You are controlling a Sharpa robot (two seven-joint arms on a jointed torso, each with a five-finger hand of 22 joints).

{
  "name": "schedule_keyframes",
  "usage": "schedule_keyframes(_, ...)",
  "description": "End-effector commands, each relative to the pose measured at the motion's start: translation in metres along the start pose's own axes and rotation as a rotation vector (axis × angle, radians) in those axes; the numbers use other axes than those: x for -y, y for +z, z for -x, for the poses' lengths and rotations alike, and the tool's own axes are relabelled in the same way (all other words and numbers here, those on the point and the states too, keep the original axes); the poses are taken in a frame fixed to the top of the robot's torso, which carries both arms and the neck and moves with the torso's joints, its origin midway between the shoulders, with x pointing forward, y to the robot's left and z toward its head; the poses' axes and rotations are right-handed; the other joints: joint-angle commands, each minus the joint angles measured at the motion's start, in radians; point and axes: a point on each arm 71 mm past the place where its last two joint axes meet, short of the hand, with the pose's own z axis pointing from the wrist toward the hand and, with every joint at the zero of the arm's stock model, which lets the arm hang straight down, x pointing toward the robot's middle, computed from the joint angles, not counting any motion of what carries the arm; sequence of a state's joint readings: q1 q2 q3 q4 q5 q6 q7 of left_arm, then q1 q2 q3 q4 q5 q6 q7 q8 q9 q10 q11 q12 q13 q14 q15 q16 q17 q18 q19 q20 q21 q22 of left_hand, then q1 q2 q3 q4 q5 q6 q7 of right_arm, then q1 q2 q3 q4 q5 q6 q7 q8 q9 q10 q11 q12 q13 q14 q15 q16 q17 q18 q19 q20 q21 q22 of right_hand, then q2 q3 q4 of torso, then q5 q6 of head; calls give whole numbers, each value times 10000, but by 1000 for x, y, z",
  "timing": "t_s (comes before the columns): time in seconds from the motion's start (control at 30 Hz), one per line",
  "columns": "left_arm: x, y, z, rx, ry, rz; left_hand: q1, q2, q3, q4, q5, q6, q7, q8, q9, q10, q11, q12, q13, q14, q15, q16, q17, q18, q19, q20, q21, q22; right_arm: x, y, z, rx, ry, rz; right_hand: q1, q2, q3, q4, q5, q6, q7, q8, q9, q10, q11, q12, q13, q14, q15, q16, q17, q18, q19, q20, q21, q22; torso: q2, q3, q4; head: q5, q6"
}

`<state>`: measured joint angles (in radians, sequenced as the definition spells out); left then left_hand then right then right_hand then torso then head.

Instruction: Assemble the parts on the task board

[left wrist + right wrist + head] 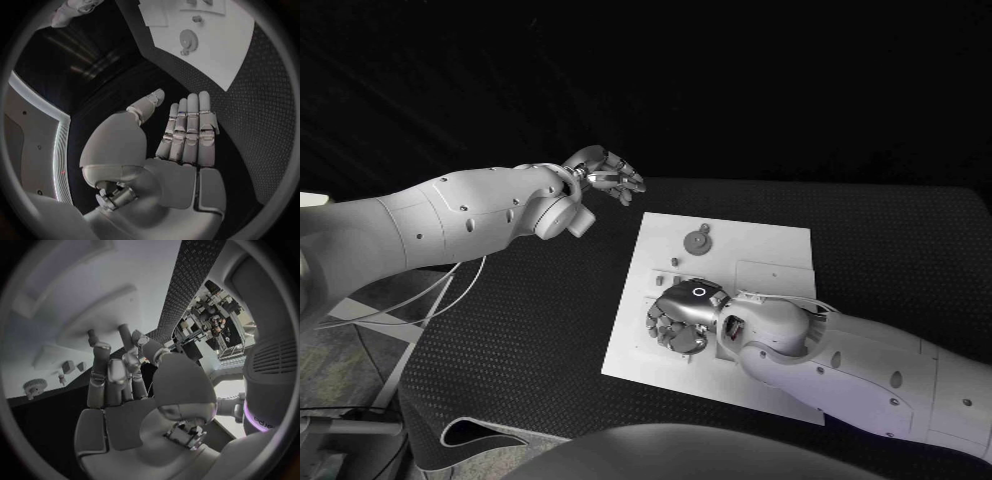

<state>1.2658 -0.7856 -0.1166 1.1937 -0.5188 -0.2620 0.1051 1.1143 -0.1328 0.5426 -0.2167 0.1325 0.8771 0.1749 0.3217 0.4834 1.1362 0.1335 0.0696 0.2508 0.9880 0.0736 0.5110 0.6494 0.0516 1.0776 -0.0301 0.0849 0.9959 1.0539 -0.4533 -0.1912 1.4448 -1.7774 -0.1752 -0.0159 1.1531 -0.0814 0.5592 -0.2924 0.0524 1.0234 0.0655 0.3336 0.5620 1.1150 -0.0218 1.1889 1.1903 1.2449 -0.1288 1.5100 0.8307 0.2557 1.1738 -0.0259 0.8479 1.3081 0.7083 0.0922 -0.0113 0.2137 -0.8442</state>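
The right hand [682, 318] sits low centre of the head view, palm down over the near left part of the task board [776, 250], fingers curled toward the plate; whether it holds a part I cannot tell. It seems to be picking or seating a piece; next calls for careful alignment. Farther up, a gear part [695, 241] lies on the board. At upper left, the left hand [606, 172] hovers off the board, flat and empty.

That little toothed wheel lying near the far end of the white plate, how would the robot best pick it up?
Probably from straight above, pinching the gear across its toothed rim. It lies flat on the white plate, so its sides are low and only the rim offers opposite faces. Bare plate around it leaves room for fingertips. The left hand, empty with its fingers apart, hangs off the plate to the gear's left, so it looks the likelier one.
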Motion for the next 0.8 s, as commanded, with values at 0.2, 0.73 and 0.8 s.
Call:
schedule_keyframes(0.2,1,0,0,-54,-54,-14,-7,-21,-6,78,-55,-85,-4,-57,10,24,14,-9,-11,54,23,-55,19,172,4,68,-41,-11,1,-1,0,119,43,-19,-15,-70,67,-12,-33,98,222,-77,-8,2,-12,42,-96,-68,-2,1,-23,61,-60,-74,43,200,0,17,-8,16,-16)
schedule_keyframes(0.73,0,1,0,-47,-49,-8,3,-31,-6,74,-55,-92,-2,-60,9,19,15,-10,-16,53,24,-70,33,173,1,68,-46,-12,2,-4,3,578,562,-61,-885,-1012,-1061,16,-31,-1524,816,-1012,-371,-492,555,135,-280,-310,536,-19,-11,61,-222,31,-44,151,-1,12,-3,-22,-11)
schedule_keyframes(0.8,0,1,0,-49,-49,-10,4,-30,-5,74,-55,-93,-2,-60,9,18,15,-10,-16,53,24,-72,34,173,1,68,-47,-12,2,-6,4,686,658,-53,-910,-1007,-1107,21,-33,-1545,830,-1024,-378,-510,570,157,-289,-318,551,-11,-8,61,-221,34,-46,151,-3,14,-3,-36,-7)
